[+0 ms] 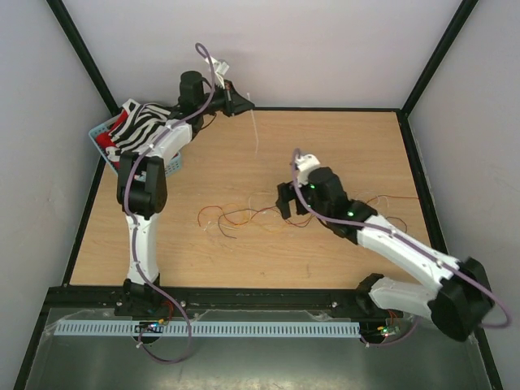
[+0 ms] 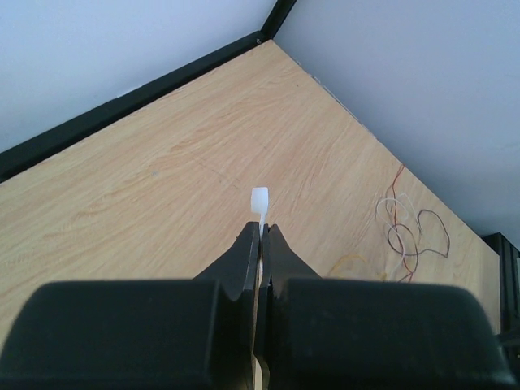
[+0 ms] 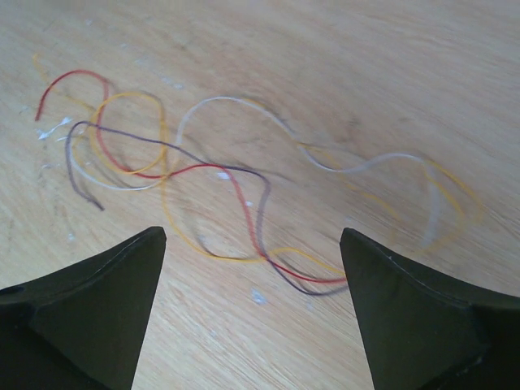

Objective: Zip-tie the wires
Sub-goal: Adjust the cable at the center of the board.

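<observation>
The wooden table (image 1: 244, 158) carries everything. Above its far left part the left gripper (image 1: 237, 103) is raised, its jaws pressed together on the zip tie (image 1: 255, 130). The tie shows as a pale strip over the far middle of the board. In the left wrist view its square head pokes just past the fingertips.

Right of centre the right gripper (image 1: 289, 203) is well above the wood, jaws spread wide with nothing between them, directly above the wires (image 1: 244, 218). They lie loose in a flat tangle across the middle of the table, red, orange, whitish and dark strands crossing one another.

The wires look nearly weightless, limp and springy, so they will likely splay or slip out of a pinch. The best hold is probably where several strands cross, with the fingertips brought right down to the wood.

The tie looks light, smooth and only half stiff. Pinched close to its head, it may swivel, and the free tail will flex when threaded.
</observation>
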Controlling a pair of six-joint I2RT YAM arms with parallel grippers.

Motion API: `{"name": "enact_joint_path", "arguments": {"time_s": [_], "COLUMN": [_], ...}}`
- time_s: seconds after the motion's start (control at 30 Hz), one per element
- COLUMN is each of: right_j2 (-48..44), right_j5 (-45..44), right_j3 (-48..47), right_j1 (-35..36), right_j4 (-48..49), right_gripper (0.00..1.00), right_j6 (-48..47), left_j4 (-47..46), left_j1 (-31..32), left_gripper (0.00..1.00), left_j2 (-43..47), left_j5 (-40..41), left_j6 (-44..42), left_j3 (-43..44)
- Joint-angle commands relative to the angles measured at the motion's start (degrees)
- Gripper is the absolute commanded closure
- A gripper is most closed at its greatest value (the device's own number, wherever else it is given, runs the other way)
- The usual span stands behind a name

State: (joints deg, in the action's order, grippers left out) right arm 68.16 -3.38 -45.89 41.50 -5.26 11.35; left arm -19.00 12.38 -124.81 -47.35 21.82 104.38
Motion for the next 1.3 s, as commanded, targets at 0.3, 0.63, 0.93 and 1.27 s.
{"name": "enact_joint_path", "arguments": {"time_s": [0.3,0.63,0.93,1.27], "right_j2": [-18.5,-15.8,-15.6,-14.3], "right_j5": [-3.3,-4.6,-4.4,-2.7], "right_j3": [13.4,13.1,13.7,13.6], "right_j1": [-11.8,-12.6,-12.6,-12.6], "right_j4": [-3.5,-3.4,-2.7,-1.5], "right_gripper": [0.01,0.01,0.01,0.01], "right_j6": [0.4,-0.6,0.1,1.2], "left_j4": [-2.1,-3.0,-4.3,-5.7], "left_j1": [2.9,3.9,3.0,3.4], "left_gripper": [1.0,1.0,1.0,1.0], "left_j2": [-7.9,-8.2,-9.7,-5.9], "left_j5": [0.3,0.2,0.4,-2.4], "left_j6": [-2.0,-2.0,-0.4,10.9], "left_j3": [6.8,1.9,0.9,0.1]}}
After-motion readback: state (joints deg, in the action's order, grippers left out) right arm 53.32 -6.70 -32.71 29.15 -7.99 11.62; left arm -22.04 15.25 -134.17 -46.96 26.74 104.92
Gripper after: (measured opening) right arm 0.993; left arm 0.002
